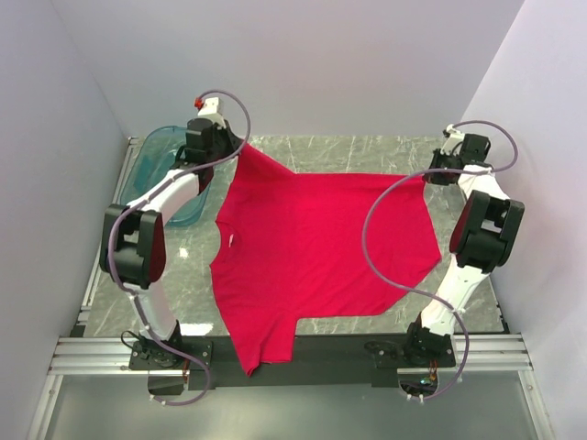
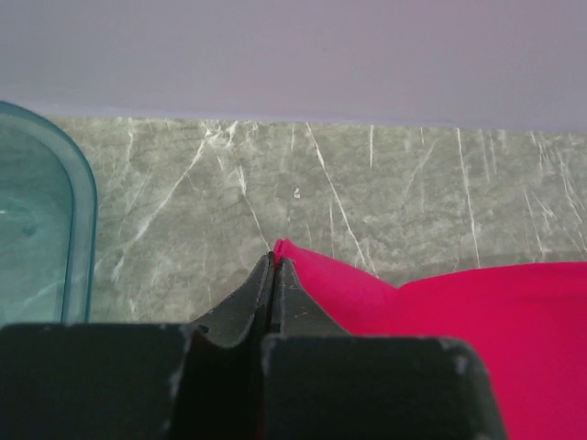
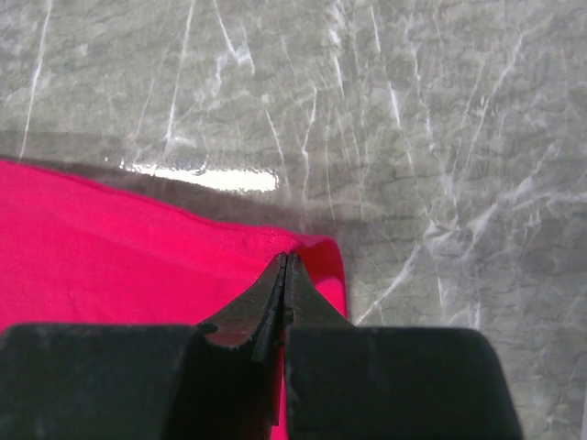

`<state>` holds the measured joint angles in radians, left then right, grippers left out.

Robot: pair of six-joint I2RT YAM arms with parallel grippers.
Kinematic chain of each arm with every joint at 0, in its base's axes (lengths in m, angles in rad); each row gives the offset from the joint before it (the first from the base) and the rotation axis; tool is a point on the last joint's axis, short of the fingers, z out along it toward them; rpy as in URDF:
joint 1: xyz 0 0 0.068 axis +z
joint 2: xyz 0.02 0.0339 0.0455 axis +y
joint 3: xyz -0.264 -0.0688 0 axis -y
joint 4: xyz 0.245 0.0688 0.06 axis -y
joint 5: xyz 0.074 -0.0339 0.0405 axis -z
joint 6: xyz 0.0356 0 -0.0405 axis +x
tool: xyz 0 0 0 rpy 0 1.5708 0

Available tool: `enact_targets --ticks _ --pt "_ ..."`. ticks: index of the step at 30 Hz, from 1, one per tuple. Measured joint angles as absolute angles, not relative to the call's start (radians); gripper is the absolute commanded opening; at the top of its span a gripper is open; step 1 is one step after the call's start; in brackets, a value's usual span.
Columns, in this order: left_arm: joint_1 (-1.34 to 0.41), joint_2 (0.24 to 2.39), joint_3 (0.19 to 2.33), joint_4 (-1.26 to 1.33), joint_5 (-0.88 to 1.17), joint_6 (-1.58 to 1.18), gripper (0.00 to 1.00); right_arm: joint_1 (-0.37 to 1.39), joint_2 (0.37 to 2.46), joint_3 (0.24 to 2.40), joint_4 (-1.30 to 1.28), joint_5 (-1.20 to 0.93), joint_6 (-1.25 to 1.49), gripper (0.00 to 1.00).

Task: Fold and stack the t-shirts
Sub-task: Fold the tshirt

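A plain bright red t-shirt (image 1: 312,247) is stretched across the marble table between my two arms, one part draping over the near edge. My left gripper (image 1: 231,151) is shut on the t-shirt's far left corner; in the left wrist view the red fabric (image 2: 440,312) runs right from the closed tips (image 2: 273,261). My right gripper (image 1: 429,176) is shut on the far right corner, where a red fold (image 3: 321,261) wraps around the closed tips (image 3: 284,259). Both corners look lifted off the table.
A translucent teal plastic tub (image 1: 165,170) stands at the back left, just left of my left arm; its rim (image 2: 84,220) shows in the left wrist view. Lilac walls close in the table on three sides. A cable loops above the shirt's right half.
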<state>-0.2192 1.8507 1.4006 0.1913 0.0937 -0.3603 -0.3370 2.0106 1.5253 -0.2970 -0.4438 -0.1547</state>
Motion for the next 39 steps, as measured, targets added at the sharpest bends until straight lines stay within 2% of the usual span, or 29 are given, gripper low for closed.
enact_targets --ticks 9,21,39 --pt "-0.219 1.74 1.235 0.22 0.099 -0.36 0.0 -0.378 1.991 1.467 -0.29 -0.482 -0.154 0.0" --pt "-0.219 1.623 1.138 0.223 0.098 -0.361 0.0 -0.408 1.917 1.375 -0.282 -0.519 -0.169 0.0" --pt "-0.219 1.485 1.003 0.219 0.081 -0.385 0.0 -0.433 1.899 1.366 -0.283 -0.533 -0.173 0.0"
